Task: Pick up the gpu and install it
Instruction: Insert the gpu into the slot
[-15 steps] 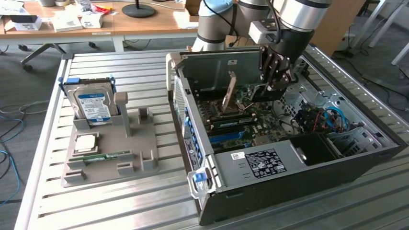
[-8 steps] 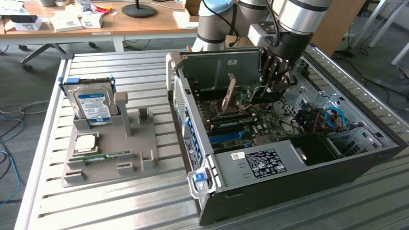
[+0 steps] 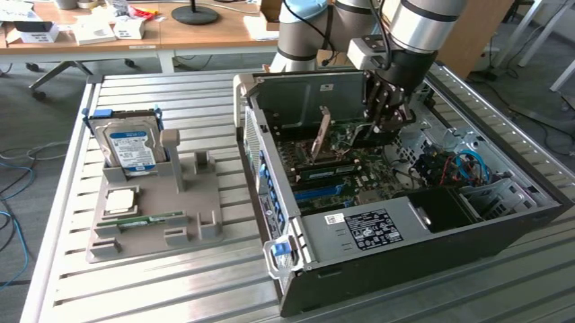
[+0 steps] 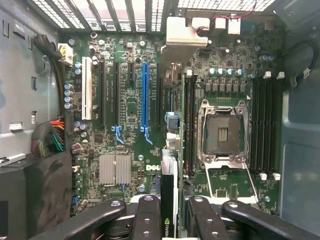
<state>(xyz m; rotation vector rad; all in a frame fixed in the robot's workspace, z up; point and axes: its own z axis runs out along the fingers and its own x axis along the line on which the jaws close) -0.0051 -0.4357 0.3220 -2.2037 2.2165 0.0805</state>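
gripper [image 4: 169,202] clamped on the card [image 4: 169,170], which stands edge-on over the board [image 4: 127,102], just beside the blue slot [image 4: 145,95]. best held upright and square to the board, pressed down evenly, far end toward the grille [image 4: 125,10].

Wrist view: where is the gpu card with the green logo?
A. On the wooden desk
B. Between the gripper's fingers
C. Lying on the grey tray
B: the gpu sits edge-on inside the gripper, over the motherboard.
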